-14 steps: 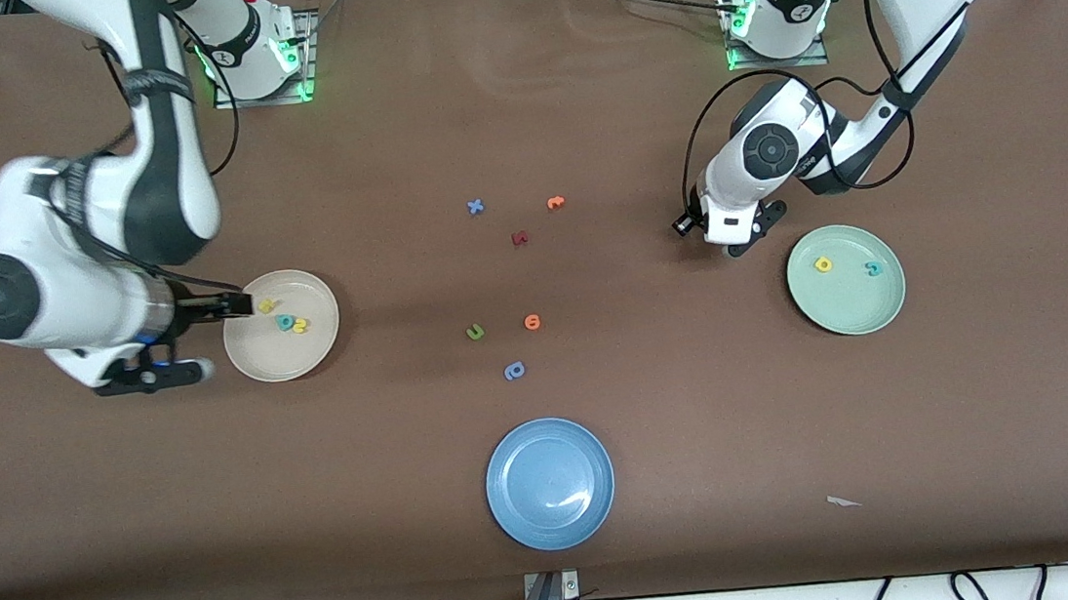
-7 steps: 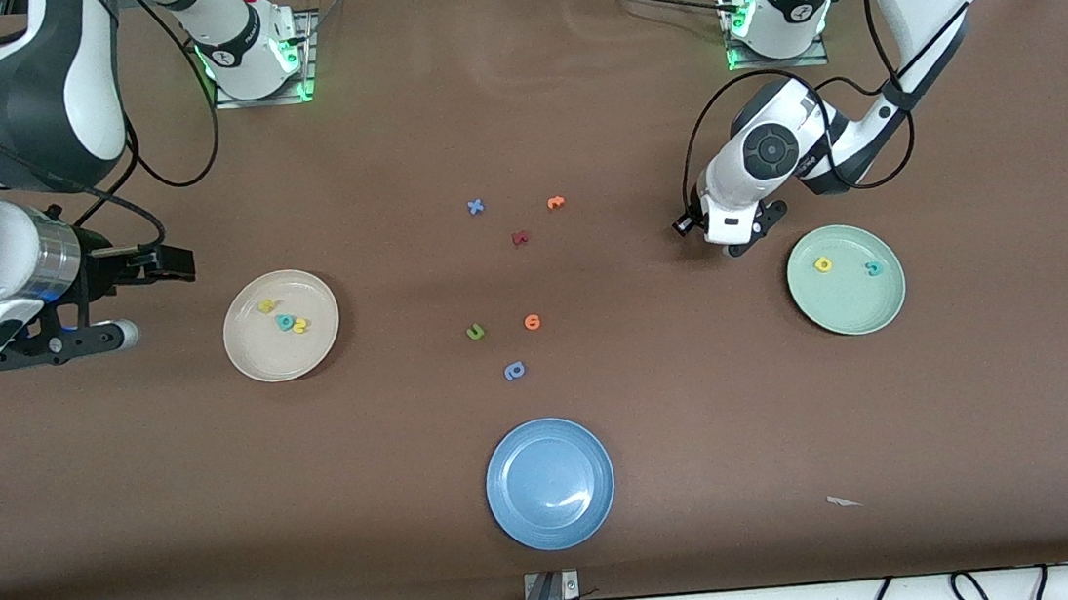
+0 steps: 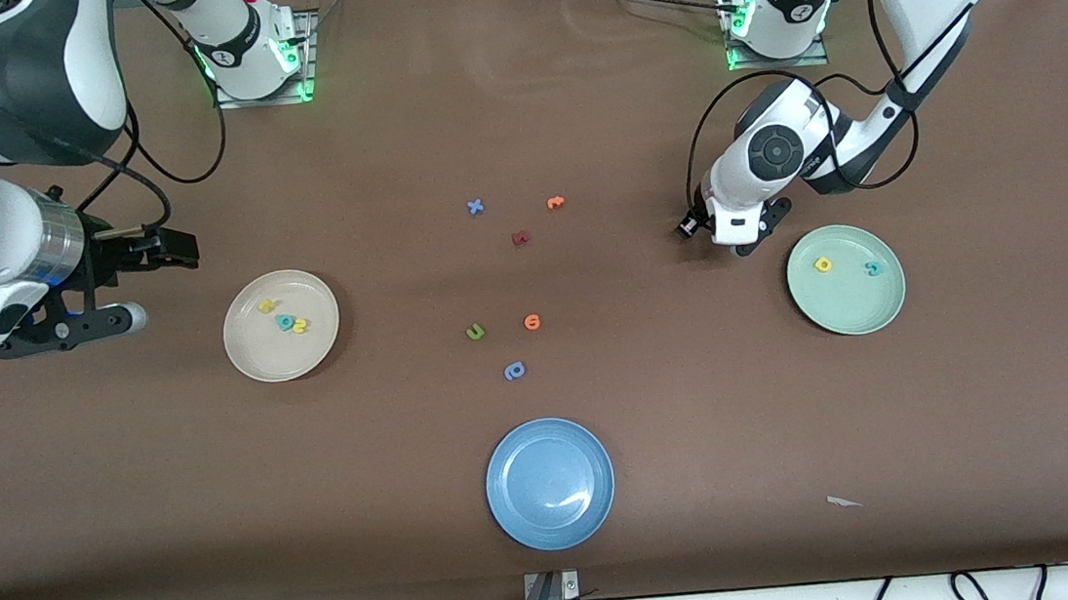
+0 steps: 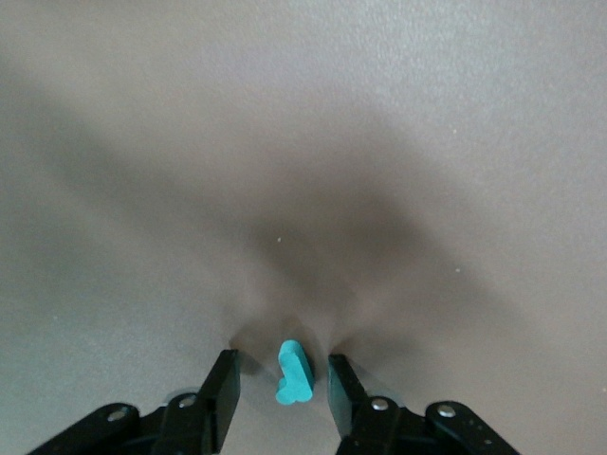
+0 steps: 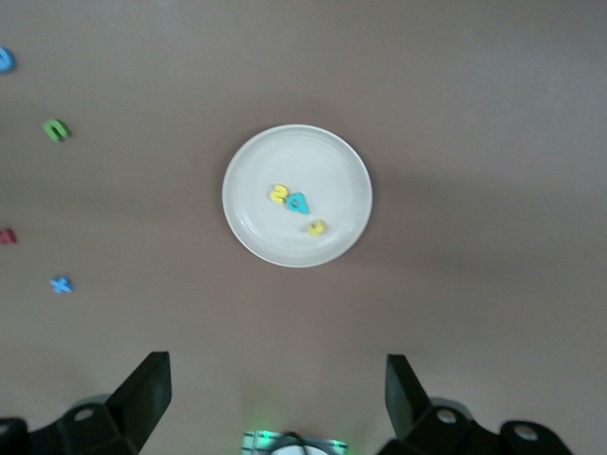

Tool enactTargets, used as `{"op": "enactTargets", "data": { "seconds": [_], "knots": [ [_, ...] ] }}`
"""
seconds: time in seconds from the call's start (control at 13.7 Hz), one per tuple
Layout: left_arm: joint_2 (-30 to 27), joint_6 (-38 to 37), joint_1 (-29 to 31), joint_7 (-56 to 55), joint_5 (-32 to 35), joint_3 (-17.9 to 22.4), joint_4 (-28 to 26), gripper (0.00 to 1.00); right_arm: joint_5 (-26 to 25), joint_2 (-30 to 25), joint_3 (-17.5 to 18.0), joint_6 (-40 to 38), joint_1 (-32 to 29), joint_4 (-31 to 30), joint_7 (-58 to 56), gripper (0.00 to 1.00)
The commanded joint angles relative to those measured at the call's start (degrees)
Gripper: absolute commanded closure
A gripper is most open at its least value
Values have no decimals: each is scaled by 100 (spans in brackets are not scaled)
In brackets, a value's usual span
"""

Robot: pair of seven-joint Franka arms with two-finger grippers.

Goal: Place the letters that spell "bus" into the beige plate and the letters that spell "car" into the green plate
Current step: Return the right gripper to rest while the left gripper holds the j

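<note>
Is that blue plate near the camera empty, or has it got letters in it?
Empty. The blue plate shows only its bare glossy surface; the nearest loose letter, a blue-violet one, lies on the table outside it.

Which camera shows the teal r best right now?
The left wrist view: the teal r lies on the table between the left gripper and its open jaws. The front view hides it under that gripper; the right wrist view misses it.

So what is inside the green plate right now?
The green plate holds two letters: a yellow letter and a teal letter, lying apart. Nothing covers the plate; the third letter isn't in it.
</note>
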Motion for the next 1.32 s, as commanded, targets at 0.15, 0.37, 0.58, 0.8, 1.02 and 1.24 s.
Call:
{"op": "enactTargets", "data": {
  "seconds": [0.15,0.37,0.58,0.8,1.02,1.24],
  "knots": [
    [-57,106,64,-200,237,46,-80,63,-1023,-962,3035,316,-2285,-655,704,0],
    [-39,106,29,-270,237,37,-71,63,-1157,-1917,4040,1007,-3322,-1864,1296,0],
    [-39,115,-6,-350,237,37,-62,63,-1131,-2615,4095,1441,-3931,-2599,964,0],
    [-39,106,-15,-350,237,37,-62,67,-1025,-2590,4086,1406,-4169,-2528,884,0],
    [-39,106,-50,-358,237,37,-62,74,-1016,-2563,4069,1238,-4160,-2467,892,0],
    [-39,106,-59,-385,237,37,-53,85,-1051,-2546,4043,1265,-4169,-2467,892,0]
  ]
}}
